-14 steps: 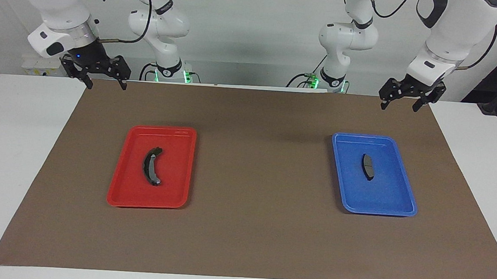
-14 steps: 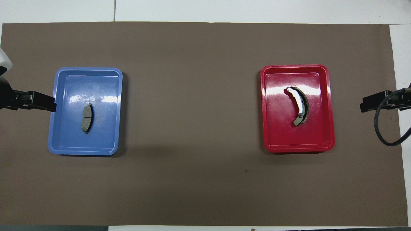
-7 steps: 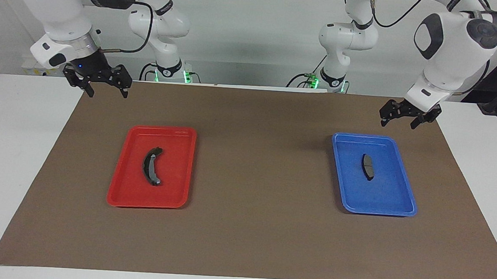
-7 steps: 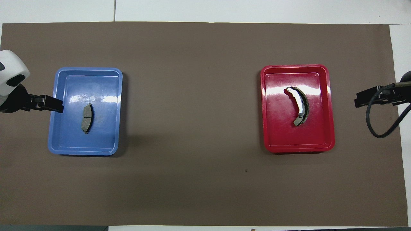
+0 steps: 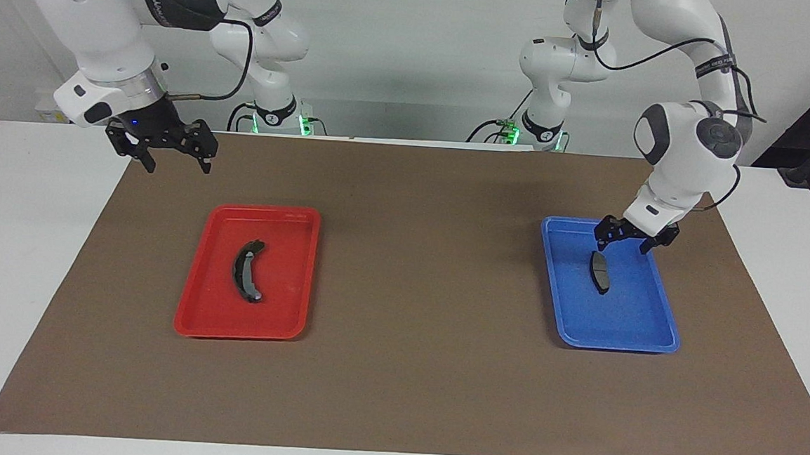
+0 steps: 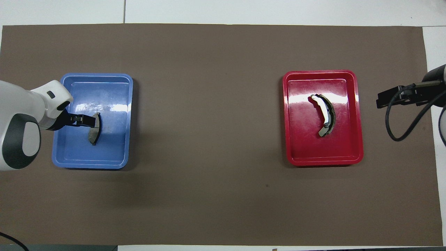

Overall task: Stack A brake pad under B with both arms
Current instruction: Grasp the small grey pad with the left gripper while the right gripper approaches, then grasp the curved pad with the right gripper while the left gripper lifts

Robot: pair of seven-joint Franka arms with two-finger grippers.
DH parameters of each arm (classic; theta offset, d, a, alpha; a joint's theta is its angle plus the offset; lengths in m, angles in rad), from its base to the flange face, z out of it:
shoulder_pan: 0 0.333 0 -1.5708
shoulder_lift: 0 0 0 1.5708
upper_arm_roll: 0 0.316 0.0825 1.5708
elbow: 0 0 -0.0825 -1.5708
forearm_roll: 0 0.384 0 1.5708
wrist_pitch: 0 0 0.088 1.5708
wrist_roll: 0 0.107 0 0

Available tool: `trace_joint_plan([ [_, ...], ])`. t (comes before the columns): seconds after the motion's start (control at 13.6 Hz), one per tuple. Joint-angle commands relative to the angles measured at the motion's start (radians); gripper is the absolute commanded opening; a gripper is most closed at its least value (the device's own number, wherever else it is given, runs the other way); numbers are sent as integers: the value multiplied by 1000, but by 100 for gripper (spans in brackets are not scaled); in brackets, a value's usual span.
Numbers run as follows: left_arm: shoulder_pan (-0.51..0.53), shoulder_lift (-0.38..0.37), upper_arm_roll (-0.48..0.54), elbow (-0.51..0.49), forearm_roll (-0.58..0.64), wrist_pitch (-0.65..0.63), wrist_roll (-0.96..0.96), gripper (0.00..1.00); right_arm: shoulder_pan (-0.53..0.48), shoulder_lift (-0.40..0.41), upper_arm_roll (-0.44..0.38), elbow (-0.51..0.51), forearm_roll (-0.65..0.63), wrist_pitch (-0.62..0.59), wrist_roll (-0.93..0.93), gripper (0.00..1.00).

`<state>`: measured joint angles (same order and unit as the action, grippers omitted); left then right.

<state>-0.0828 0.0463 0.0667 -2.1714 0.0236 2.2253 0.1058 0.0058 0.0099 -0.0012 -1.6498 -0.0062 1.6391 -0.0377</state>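
Pad A sits in the blue tray at the frame's right in the facing view, pad B in the red tray at its left. The left gripper hovers over A's upper end, jaws wide and empty; the right gripper hangs wide open at upper left. I'd center the left one over A's middle, straddle the narrow width, then drop straight down so it doesn't skid.

Bright, sharp; glare on trays
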Motion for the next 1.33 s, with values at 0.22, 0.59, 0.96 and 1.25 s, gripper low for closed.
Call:
trace_joint_plan([
  [0.22, 1, 69, -1, -105, 10, 180, 0, 100, -23, 79, 29, -21, -5, 103, -24, 100],
  [0.59, 5, 101, -1, -108, 10, 189, 0, 97, -21, 102, 55, -169, -3, 264, 5, 100],
  [0.96, 5, 101, 1, -110, 10, 174, 2, 42, -23, 125, 84, -350, -3, 523, 30, 100],
  [1.25, 5, 102, 2, -102, 10, 174, 12, 11, -23, 163, 86, -413, -3, 628, 27, 99],
])
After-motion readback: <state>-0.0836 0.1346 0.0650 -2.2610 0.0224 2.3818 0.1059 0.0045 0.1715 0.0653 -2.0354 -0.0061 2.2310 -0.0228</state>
